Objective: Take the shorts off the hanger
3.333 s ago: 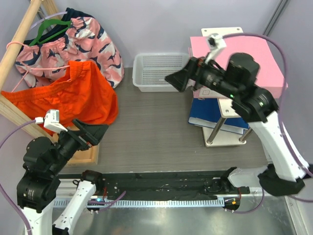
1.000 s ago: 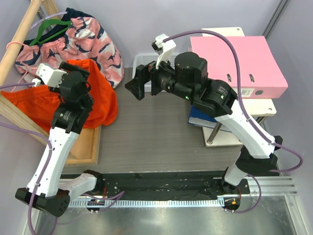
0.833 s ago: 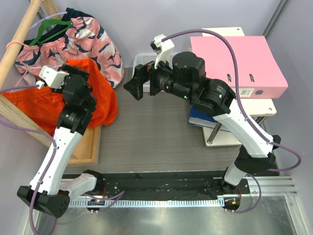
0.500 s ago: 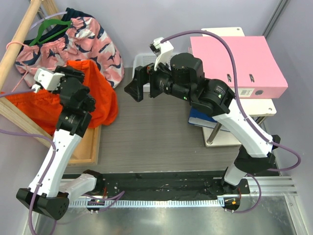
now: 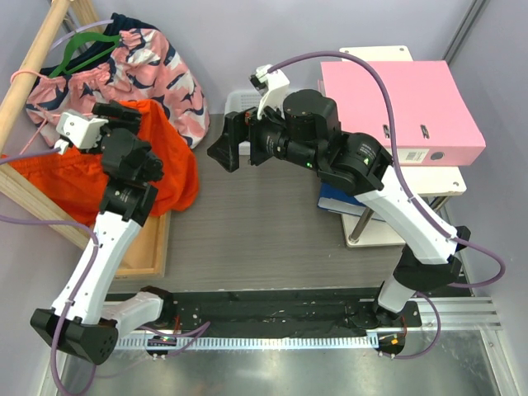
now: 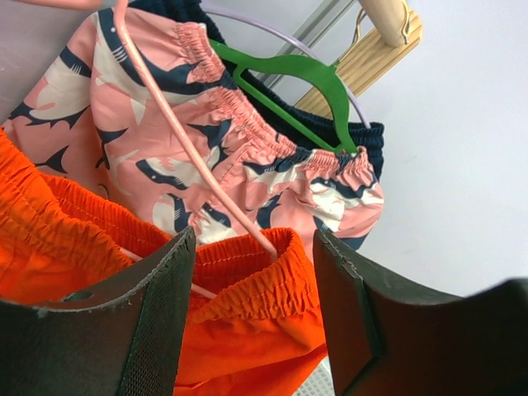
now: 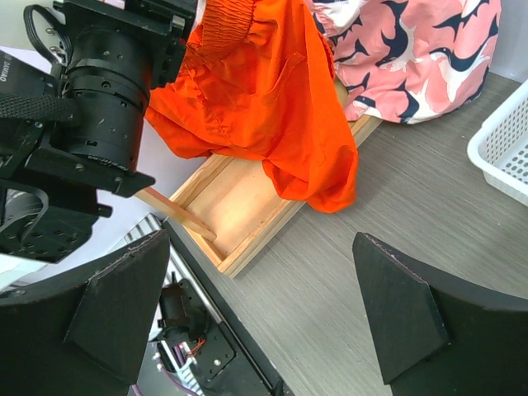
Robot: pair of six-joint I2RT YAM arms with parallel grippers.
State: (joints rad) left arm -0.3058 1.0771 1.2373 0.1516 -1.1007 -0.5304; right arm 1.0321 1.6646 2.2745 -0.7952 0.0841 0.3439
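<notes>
The orange shorts (image 5: 169,157) hang on the pale pink hanger (image 6: 177,140) from the wooden rail (image 5: 33,58). In the left wrist view the shorts' elastic waistband (image 6: 256,276) sits between my open left gripper's (image 6: 252,330) jaws, with the hanger wire running into it. My left gripper (image 5: 115,115) is at the shorts' top edge. My right gripper (image 5: 223,153) is open and empty, above the table to the right of the shorts (image 7: 272,115).
A pink patterned garment (image 5: 153,66) hangs on a green hanger (image 6: 293,91) behind the shorts. A wooden tray base (image 7: 223,202) lies under the rack. A white mesh basket (image 5: 268,115) stands behind my right arm. A pink binder (image 5: 404,99) is at the right.
My left arm has risen from low by the tray up to the shorts' waistband. My right arm has swung left from the binder to beside the shorts.
</notes>
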